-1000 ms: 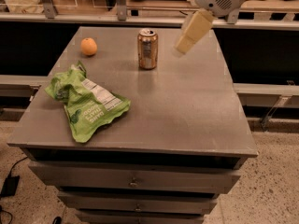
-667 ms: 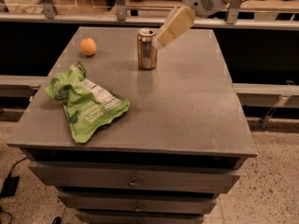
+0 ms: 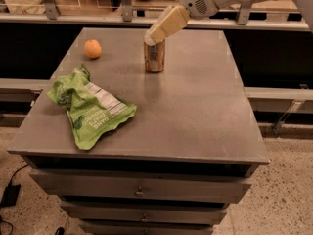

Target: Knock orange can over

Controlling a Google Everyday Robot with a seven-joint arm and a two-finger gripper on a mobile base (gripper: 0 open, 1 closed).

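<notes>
1. Over the last second the gripper point(image 3: 152, 36) has swung leftward from the 2 o'clock side of the orange can point(image 3: 154, 58) to above its top rim. Its tip now overlaps the lid and is still above it, not touching.
2. The can has not shifted. It stands upright near the 12 o'clock end of the table point(image 3: 195, 126), a little left of the midline.
3. The fingers read as one cream wedge, but are open and holding nothing.
4. I judge the push to be still to come. Contact high on the can would favour tipping over sliding.
5. The arm comes in from 1 o'clock, so the can would likely fall toward 7 or 8 o'clock.
6. Bare tabletop lies that way. The green bag point(image 3: 90, 106) sits well apart at 7 o'clock and the orange fruit point(image 3: 92, 48) well apart at 9 o'clock.
7. The back edge at 12 o'clock is the nearest drop, and a toppled can could roll sideways.
</notes>
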